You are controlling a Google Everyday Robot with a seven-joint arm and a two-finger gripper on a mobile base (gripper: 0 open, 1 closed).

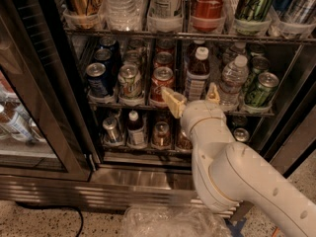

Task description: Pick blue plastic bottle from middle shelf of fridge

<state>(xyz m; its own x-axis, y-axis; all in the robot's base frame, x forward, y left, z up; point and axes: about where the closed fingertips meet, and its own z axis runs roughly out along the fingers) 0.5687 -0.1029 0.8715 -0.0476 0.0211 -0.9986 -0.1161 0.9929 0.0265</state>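
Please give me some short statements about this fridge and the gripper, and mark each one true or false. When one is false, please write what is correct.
1. The gripper is at the front of the middle shelf with its fingers apart. True.
2. The gripper holds a green can. False: it holds nothing; the green can stands at the right end of the middle shelf.
3. A red can stands just left of the dark bottle with a white cap. True.
4. The Coca-Cola bottle stands on the lowest rack. False: it stands on the rack above the middle shelf.
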